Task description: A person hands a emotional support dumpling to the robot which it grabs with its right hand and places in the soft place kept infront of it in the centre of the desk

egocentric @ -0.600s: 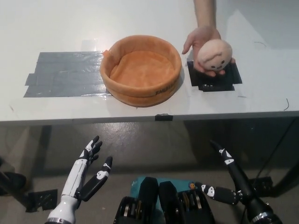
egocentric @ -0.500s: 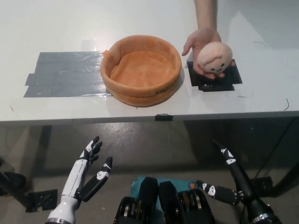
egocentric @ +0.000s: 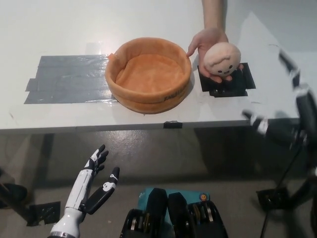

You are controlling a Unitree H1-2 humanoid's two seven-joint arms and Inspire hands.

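The dumpling [egocentric: 222,59] rests in a person's palm [egocentric: 208,47] just right of the orange soft basket [egocentric: 148,101]. The black right hand [egocentric: 292,111], fingers spread and empty, is nearer, right of it; white left hand [egocentric: 94,183] rests open below the desk

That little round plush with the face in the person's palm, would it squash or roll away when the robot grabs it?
The dumpling looks like a soft stuffed toy, so it would probably squash and feel light. Its rounded shape suggests it could roll if set loose on the table. The fuzzy surface likely grips well for the right hand, which is open nearby.
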